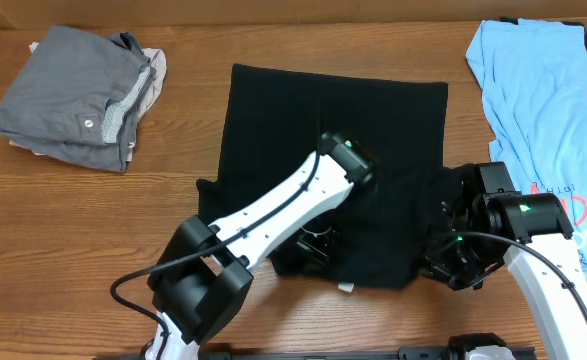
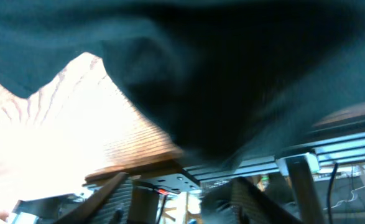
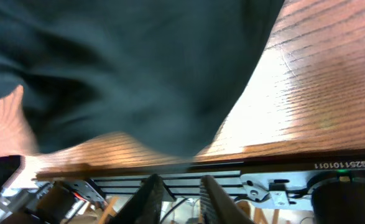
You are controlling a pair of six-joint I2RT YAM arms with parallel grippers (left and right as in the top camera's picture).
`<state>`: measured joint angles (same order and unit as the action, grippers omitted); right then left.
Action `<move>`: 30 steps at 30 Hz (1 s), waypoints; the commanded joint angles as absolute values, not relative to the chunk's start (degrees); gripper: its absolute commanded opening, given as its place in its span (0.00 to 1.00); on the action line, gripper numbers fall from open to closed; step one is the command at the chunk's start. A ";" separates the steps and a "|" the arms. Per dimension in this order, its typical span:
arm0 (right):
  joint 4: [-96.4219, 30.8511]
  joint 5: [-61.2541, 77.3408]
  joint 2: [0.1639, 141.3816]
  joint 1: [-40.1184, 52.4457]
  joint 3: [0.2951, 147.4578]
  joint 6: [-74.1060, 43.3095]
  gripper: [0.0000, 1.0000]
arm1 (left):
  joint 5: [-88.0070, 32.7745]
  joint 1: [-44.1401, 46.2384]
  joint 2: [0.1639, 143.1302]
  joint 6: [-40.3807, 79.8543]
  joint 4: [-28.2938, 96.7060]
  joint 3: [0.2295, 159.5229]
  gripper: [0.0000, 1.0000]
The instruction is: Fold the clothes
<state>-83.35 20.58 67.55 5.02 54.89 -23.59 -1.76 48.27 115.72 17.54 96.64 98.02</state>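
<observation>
Left jaws: apart, with nothing seen between them, at the near edge of the black T-shirt (image 1: 333, 120). Right jaws: parted only narrowly, likewise empty, at its near right corner. The shirt is still falling to the surface (image 1: 93, 230) at its near part and stretches away from both pairs toward the far side, long axis near to far; the left arm reaches further over the cloth. Plain and dark, rumpled near the jaws, with a small white label (image 1: 346, 288) at the near hem. A light blue T-shirt (image 1: 533, 100) lies apart at right
</observation>
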 commanded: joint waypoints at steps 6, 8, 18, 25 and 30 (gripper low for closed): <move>-80.44 21.69 66.85 5.06 54.87 -24.27 0.26 | -0.62 48.14 113.58 16.47 96.62 98.04 0.72; -78.04 22.87 66.85 5.06 54.87 -24.25 0.26 | 0.36 47.07 113.51 16.53 95.94 99.20 0.74; -57.30 23.07 68.14 5.17 54.85 -23.55 0.58 | -1.39 31.46 114.13 2.11 67.81 107.77 1.00; -53.01 22.35 71.88 5.19 54.85 -20.93 0.62 | -4.49 23.20 119.96 -6.57 50.06 107.77 1.00; -52.99 22.04 74.48 5.19 54.85 -20.49 0.62 | -3.33 21.74 124.75 -10.85 47.16 107.79 1.00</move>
<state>-53.39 22.85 73.54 5.02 54.83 -21.78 -2.98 21.71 120.92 -5.19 47.31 107.31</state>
